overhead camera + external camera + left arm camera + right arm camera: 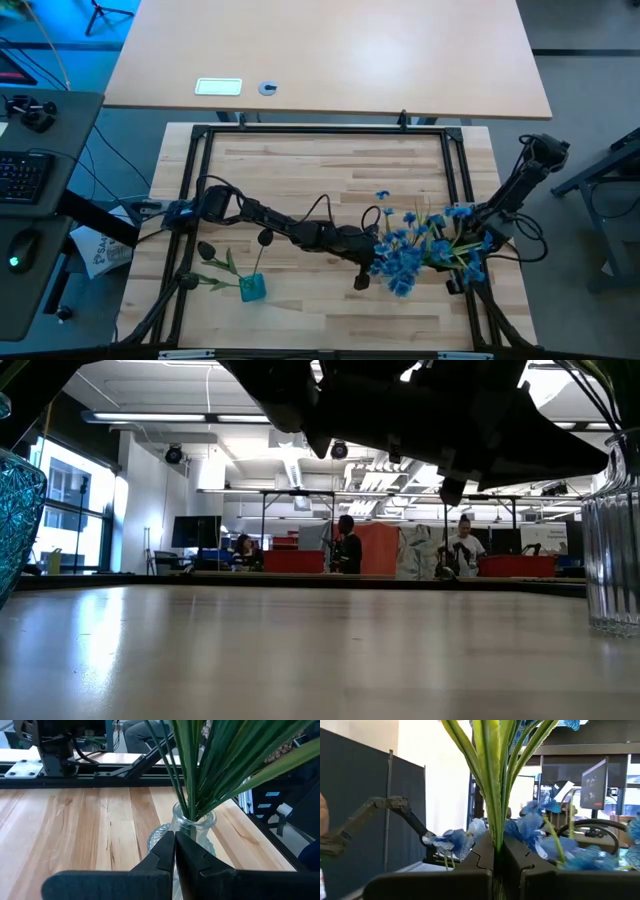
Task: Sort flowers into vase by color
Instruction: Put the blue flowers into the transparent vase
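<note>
Blue flowers [405,255] in clear vase [192,827] just beyond left gripper [174,851], jaws together; right gripper [497,851] clamped on another blue flower's stem.

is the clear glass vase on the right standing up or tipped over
Upright. The clear vase stands on the table, green stems rising from its mouth; low view shows its wall vertical.

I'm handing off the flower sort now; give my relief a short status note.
Left gripper: shut, empty, beside the clear vase.
Right gripper: shut, at the blue flowers, apparently pinching a green stem.
Blue sprigs stand bunched in the clear vase, table's right.
Teal vase, front left, holds dark-bud stems.
Nothing loose seen on the table; sorting looks nearly done.
</note>
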Robot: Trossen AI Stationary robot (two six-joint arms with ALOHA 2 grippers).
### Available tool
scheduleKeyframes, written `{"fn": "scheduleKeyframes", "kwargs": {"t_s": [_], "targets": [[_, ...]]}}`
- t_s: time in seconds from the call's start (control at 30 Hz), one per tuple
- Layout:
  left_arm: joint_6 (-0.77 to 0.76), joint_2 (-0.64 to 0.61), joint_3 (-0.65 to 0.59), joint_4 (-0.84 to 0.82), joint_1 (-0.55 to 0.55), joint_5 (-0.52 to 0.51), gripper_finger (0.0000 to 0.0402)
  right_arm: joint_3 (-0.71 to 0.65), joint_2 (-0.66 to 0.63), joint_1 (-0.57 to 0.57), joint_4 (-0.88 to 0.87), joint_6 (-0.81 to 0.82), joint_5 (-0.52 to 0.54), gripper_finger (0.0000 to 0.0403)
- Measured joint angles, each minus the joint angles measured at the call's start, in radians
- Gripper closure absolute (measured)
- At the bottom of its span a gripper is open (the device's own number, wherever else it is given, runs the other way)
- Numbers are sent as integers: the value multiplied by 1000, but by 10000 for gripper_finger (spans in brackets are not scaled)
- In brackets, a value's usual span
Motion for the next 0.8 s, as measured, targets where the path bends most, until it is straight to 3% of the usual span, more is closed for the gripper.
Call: {"fn": "scheduleKeyframes", "kwargs": {"t_s": [0.2,0.8], "targets": [[1,0,0,0,2,0,401,0,27,-40,-40,76,-58,403],[2,0,0,1,24,-3,401,0,213,-72,-105,295,-57,403]]}}
